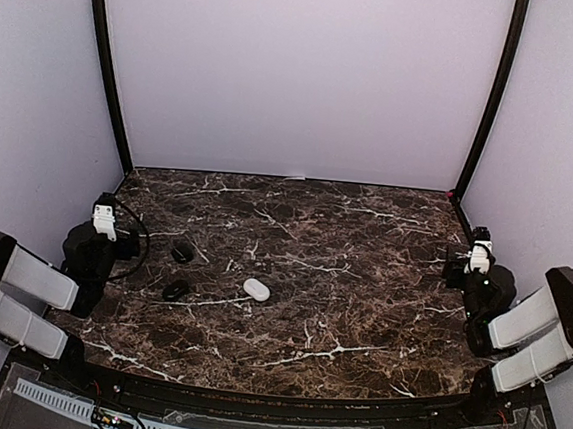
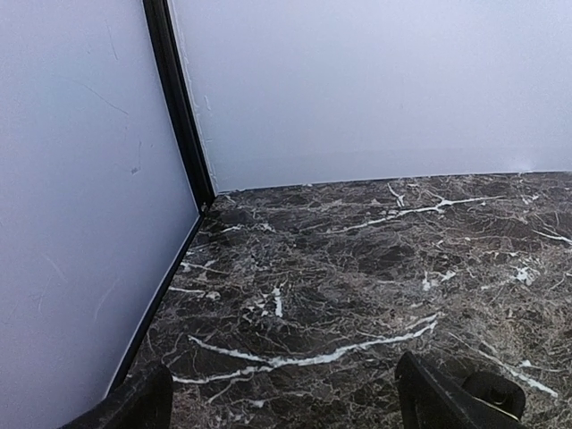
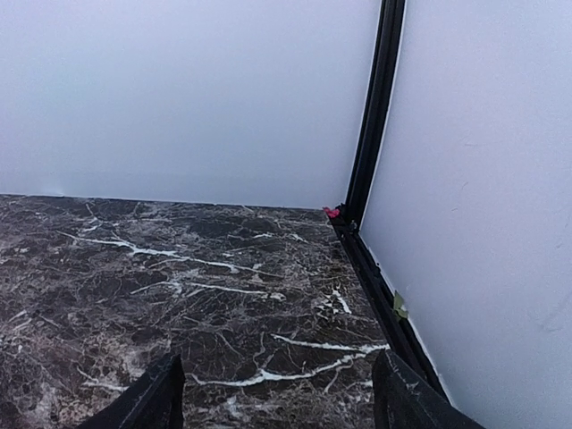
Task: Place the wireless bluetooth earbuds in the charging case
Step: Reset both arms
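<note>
on the dark marble table [image 1: 365, 231] the left gripper [image 2: 281, 393] and right gripper [image 3: 279, 384] sit at the side edges, both spread on nothing, a white oval case [image 1: 256, 289] lies mid-table, and to its left a far black oval [image 1: 182, 253] and a near black oval [image 1: 175, 290], buds or cases unclear.

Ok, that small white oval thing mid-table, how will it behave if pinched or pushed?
The white oval piece looks small and rounded, so it is probably light, and it may squirt out of a claw pinch. It lies low on the smooth marble table, so a push would likely slide or spin it, not tip it.
</note>
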Robot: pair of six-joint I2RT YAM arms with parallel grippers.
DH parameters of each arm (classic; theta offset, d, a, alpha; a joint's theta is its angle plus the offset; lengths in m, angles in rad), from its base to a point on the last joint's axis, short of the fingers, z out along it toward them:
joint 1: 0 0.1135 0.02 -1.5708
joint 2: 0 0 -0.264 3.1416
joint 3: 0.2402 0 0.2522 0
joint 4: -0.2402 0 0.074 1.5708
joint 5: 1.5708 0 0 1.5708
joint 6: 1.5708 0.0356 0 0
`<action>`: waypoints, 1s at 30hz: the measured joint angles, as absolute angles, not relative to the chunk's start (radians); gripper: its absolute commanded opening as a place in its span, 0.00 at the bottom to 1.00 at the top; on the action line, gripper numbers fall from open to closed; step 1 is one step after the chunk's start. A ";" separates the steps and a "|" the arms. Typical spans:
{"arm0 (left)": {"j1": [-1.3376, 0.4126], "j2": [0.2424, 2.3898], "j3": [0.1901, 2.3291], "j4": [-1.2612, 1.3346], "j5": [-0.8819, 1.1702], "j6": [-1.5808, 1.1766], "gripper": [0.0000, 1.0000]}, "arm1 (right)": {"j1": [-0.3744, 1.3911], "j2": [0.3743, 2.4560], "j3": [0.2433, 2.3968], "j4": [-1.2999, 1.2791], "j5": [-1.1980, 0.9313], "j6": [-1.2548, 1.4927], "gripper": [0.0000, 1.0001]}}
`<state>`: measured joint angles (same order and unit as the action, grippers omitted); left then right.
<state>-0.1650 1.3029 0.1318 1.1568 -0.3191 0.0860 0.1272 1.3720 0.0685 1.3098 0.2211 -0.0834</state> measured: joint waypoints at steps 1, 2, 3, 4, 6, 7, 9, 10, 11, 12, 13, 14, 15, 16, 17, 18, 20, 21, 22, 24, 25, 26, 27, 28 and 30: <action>-0.153 1.311 0.139 1.159 -0.310 0.086 0.99 | 0.114 1.412 0.081 1.339 0.202 -0.078 0.72; -0.136 1.319 0.150 1.159 -0.293 0.086 0.99 | 0.105 1.447 0.089 1.367 0.192 -0.071 0.73; -0.125 1.326 0.158 1.160 -0.279 0.086 0.99 | 0.096 1.485 0.094 1.401 0.184 -0.068 0.74; -0.113 1.335 0.167 1.162 -0.264 0.086 0.98 | 0.089 1.522 0.099 1.426 0.179 -0.062 0.75; -0.099 1.359 0.186 1.165 -0.235 0.086 0.97 | 0.083 1.539 0.105 1.409 0.179 -0.047 0.81; -0.094 1.376 0.199 1.164 -0.219 0.087 0.97 | 0.081 1.539 0.111 1.410 0.180 -0.042 0.97; -0.093 1.394 0.216 1.158 -0.201 0.090 0.97 | 0.078 1.539 0.139 1.397 0.180 -0.028 0.99; -0.093 1.401 0.224 1.155 -0.194 0.092 0.97 | 0.076 1.539 0.157 1.385 0.180 -0.027 0.99; -0.093 1.405 0.230 1.153 -0.187 0.093 0.97 | 0.073 1.539 0.170 1.383 0.179 -0.025 0.99; -0.093 1.408 0.234 1.154 -0.183 0.095 0.98 | 0.073 1.539 0.175 1.385 0.180 -0.023 0.99; -0.093 1.413 0.235 1.158 -0.180 0.098 0.97 | 0.073 1.539 0.178 1.386 0.179 -0.021 0.99; -0.093 1.419 0.236 1.159 -0.180 0.099 0.96 | 0.072 1.539 0.179 1.380 0.180 -0.018 0.99; -0.093 1.426 0.241 1.154 -0.180 0.100 0.95 | 0.072 1.539 0.179 1.375 0.180 -0.017 0.99; -0.093 1.435 0.249 1.147 -0.180 0.101 0.94 | 0.072 1.539 0.179 1.374 0.180 -0.016 0.99; -0.093 1.445 0.263 1.142 -0.180 0.102 0.93 | 0.072 1.539 0.179 1.374 0.180 -0.016 0.99; -0.093 1.454 0.276 1.138 -0.180 0.102 0.93 | 0.072 1.539 0.179 1.374 0.181 -0.016 0.99; -0.093 1.464 0.295 1.132 -0.181 0.102 0.94 | 0.072 1.539 0.179 1.373 0.181 -0.014 0.99; -0.093 1.464 0.295 1.138 -0.181 0.099 0.96 | 0.072 1.539 0.179 1.373 0.181 -0.013 0.99; -0.092 1.465 0.285 1.157 -0.176 0.096 0.98 | 0.072 1.539 0.179 1.373 0.181 -0.013 0.99; -0.084 1.489 0.233 1.275 -0.154 0.093 0.99 | 0.072 1.539 0.179 1.372 0.181 -0.013 0.99; -0.080 1.516 0.202 1.337 -0.148 0.093 0.99 | 0.072 1.539 0.179 1.372 0.181 -0.013 0.99; -0.076 1.551 0.180 1.381 -0.142 0.092 0.99 | 0.072 1.539 0.179 1.372 0.181 -0.013 0.99; -0.072 1.579 0.171 1.398 -0.137 0.091 0.98 | 0.072 1.539 0.179 1.372 0.181 -0.013 0.99; -0.067 1.595 0.170 1.393 -0.127 0.088 0.98 | 0.071 1.539 0.179 1.372 0.181 -0.013 0.99; -0.052 1.597 0.175 1.398 -0.102 0.080 0.99 | 0.071 1.539 0.179 1.371 0.181 -0.013 0.99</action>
